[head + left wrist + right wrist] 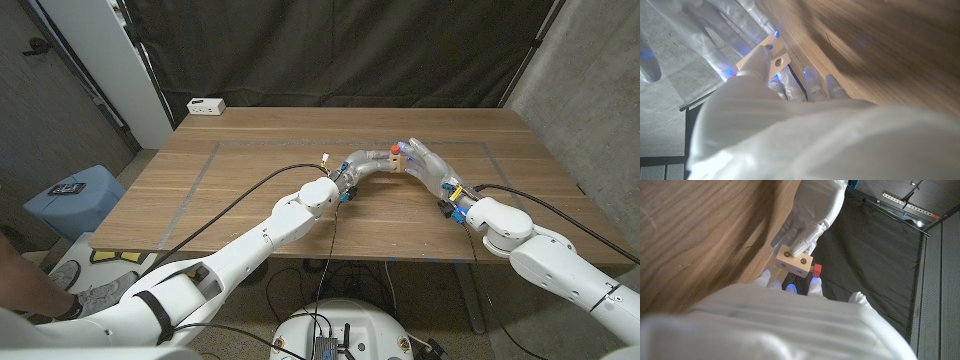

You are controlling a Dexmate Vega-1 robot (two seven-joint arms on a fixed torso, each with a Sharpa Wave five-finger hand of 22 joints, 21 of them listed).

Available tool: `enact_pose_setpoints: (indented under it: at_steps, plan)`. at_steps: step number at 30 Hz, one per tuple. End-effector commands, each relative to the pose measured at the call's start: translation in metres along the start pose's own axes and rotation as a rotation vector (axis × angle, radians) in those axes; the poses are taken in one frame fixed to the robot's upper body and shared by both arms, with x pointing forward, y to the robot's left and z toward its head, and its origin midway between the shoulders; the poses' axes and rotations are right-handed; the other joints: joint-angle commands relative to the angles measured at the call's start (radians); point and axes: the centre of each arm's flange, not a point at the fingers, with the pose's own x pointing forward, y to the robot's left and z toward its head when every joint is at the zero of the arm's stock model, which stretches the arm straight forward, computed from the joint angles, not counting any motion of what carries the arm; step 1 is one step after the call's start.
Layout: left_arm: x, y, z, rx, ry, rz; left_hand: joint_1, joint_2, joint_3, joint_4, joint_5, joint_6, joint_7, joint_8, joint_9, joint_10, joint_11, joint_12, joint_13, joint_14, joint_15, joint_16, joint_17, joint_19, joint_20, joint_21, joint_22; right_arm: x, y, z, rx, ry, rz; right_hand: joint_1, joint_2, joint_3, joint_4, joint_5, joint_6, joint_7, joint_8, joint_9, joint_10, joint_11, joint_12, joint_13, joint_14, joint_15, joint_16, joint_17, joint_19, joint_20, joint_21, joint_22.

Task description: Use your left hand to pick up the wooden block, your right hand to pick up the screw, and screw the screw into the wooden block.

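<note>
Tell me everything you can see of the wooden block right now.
The wooden block is a small, pale, plain-wood cuboid with round holes in its faces; two show on one face in the right wrist view. It is off the table, gripped by the left hand from one side. The right hand is close against its other side, and a red piece, probably the screw, sits on top of the block.
</note>
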Motion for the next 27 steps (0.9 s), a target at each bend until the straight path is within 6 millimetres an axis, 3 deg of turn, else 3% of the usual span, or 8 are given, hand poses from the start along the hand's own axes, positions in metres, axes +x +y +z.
enact_pose_setpoints:
  at_steps: [1,27]
  plan:
    - [-0.002,-0.001,0.0,0.0,-0.004,0.003,0.002,0.008,0.004,0.005,0.005,0.008,0.001,0.005,0.004,0.008,-0.002,0.007,0.004,0.004,-0.049,0.002,0.001,0.007,0.004,0.004,0.006,-0.007,0.005,0.0,0.003,0.012,0.008,-0.009,0.0,0.005,0.006,0.01,0.008,-0.001,0.005,0.004,-0.178,-0.002,0.007,0.001,-0.18,0.005,0.007,0.003,-0.01,0.001,0.004,0.005]
    - [-0.004,-0.001,0.002,0.005,-0.007,0.0,0.003,0.009,0.004,0.005,0.005,0.006,0.002,0.004,0.004,0.007,-0.002,0.007,0.005,0.002,-0.049,0.002,0.002,0.008,0.005,0.004,0.006,-0.019,0.012,0.006,-0.012,0.024,0.04,-0.01,0.001,0.008,0.006,0.012,0.028,0.006,0.009,0.005,-0.175,-0.003,0.008,0.001,-0.181,0.004,0.007,0.002,-0.01,0.0,0.005,0.005]
